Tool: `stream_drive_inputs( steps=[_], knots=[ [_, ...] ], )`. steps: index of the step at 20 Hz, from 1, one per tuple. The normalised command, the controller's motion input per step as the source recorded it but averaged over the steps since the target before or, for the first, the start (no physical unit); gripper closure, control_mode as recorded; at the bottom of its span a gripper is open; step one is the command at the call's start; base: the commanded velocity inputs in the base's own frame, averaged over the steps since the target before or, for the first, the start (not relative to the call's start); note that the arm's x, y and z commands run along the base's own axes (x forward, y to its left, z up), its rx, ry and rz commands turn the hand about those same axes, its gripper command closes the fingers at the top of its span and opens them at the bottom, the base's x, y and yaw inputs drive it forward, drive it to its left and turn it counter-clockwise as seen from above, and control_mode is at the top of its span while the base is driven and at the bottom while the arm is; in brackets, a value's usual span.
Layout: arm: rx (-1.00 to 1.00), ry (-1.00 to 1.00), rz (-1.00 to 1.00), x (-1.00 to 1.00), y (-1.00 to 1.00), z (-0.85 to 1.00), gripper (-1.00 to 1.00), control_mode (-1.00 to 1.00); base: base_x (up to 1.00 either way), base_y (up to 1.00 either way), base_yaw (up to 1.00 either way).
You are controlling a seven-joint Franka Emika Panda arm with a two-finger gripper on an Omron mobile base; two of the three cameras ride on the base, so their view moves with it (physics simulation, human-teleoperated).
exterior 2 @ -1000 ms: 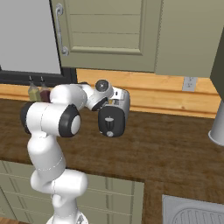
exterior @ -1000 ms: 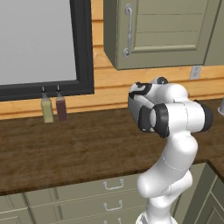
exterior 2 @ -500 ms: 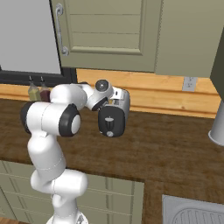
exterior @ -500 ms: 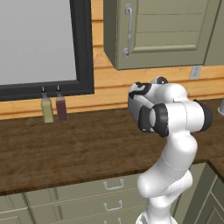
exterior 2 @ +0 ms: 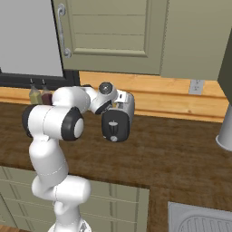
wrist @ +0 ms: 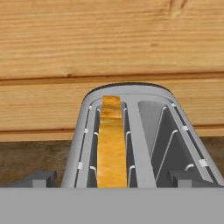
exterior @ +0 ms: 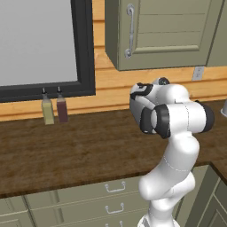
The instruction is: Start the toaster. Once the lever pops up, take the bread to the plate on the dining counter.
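Looking first from the left base view, the white arm [exterior: 177, 133] is folded over the dark wood counter [exterior: 80, 146], its hand turned away toward the plank wall, so its own bulk partly hides what it works on. Two small bottles [exterior: 54, 110] stand under the dark-framed window (well off to the side of the work).

From the right base view, the toaster [exterior 2: 118, 121] shows plainly: a silver body with a dark front panel facing the camera, standing on the counter near the wall. The hand sits right at its top rear, close above it; whether it touches the casing I cannot tell. A pale rounded object [exterior 2: 225, 131] stands far along the counter and a sink [exterior 2: 199, 222] lies at the lower corner.

In the hand view, the camera looks down along the toaster's two slots. The bread [wrist: 111, 144] stands upright in the left slot, golden edge showing; the right slot holds nothing. The two dark finger tips [wrist: 39, 178] rise low at either side, one outside the left flank of the toaster, one over its right slot, so the jaws are spread as wide as they go and pinch nothing.

My reading is that the task is at its first step: the toaster is not yet started. The next move calls for finding the lever on the dark front panel and pressing it down, then waiting.
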Motion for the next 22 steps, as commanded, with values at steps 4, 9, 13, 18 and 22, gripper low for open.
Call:
stream_drive_inputs(
  steps=[4,9,13,18,22],
  knots=[
    [0.0,0.0,0.0,0.0,0.0,0.0,-1.0,-1.0,0.0,0.0,0.0],
    [0.0,0.0,0.0,0.0,0.0,0.0,1.0,-1.0,0.0,0.0,0.0],
    [0.0,0.0,0.0,0.0,0.0,0.0,1.0,-1.0,0.0,0.0,0.0],
    [0.0,0.0,0.0,0.0,0.0,0.0,1.0,-1.0,0.0,0.0,0.0],
    [0.0,0.0,0.0,0.0,0.0,0.0,1.0,-1.0,0.0,0.0,0.0]
  ],
)
